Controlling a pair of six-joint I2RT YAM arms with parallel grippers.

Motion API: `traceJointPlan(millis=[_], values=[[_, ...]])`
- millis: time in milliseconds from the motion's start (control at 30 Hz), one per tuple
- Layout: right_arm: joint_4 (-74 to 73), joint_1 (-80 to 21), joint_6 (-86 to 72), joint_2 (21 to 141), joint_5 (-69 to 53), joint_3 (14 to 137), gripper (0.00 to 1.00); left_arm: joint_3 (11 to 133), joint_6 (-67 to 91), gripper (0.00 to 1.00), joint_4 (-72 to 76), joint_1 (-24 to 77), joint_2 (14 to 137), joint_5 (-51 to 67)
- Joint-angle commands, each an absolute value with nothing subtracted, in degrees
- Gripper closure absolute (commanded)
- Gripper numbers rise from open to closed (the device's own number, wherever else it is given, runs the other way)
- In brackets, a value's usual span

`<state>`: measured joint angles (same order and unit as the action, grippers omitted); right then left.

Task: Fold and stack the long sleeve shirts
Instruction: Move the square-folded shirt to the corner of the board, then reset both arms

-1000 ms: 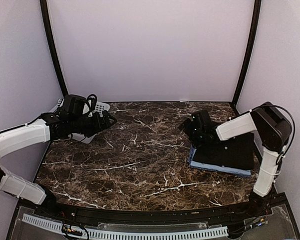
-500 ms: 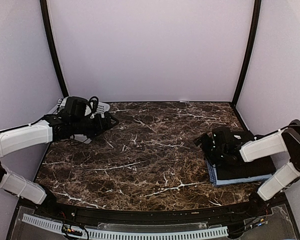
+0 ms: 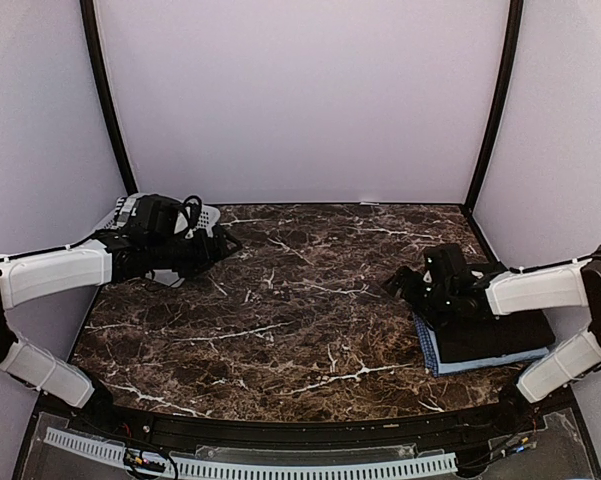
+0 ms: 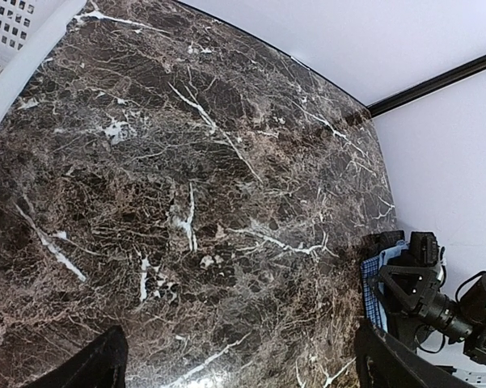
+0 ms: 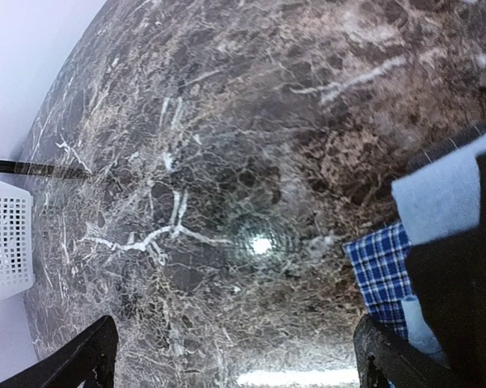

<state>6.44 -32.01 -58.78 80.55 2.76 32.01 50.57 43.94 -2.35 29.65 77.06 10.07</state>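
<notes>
The long sleeve shirts lie folded in one stack at the table's right side. The black shirt [image 3: 502,336] is on top and the light blue shirt [image 3: 477,362] shows as an edge beneath it. The right wrist view shows the light blue cloth [image 5: 443,194] with a blue plaid lining [image 5: 380,271] and the black shirt [image 5: 461,279] at its right edge. My right gripper [image 3: 398,285] [image 5: 238,360] hovers open just left of the stack, holding nothing. Far across the table at the left, my left gripper [image 3: 224,242] [image 4: 238,368] is open and empty over bare marble.
A white perforated basket [image 3: 206,213] [image 4: 16,40] stands at the back left corner, behind my left arm. It also shows small at the left edge of the right wrist view as the basket [image 5: 6,242]. Black frame posts [image 3: 492,110] rise at the back corners.
The stack now lies further right and nearer the front edge than a second ago. My right arm has dropped low and stretched out beside it. The left arm has barely moved.
</notes>
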Motion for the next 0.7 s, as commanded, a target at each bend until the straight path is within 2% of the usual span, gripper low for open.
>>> traceJointPlan(millis=[0,100,667], values=[[2.66,-33.58,-52.08,78.1,2.22,37.62,0.01,50.82,42.91,0.04,-1.06,30.52,77.22,10.03],[1.03,-35.21,-49.39,77.85,2.22,41.3,0.01,51.72,42.15,0.01,-1.41,31.5,77.52,9.28],[0.18,-39.46,-36.76,69.68,-0.83,54.24,0.02,55.9,36.76,0.01,-2.65,38.13,73.93,4.22]])
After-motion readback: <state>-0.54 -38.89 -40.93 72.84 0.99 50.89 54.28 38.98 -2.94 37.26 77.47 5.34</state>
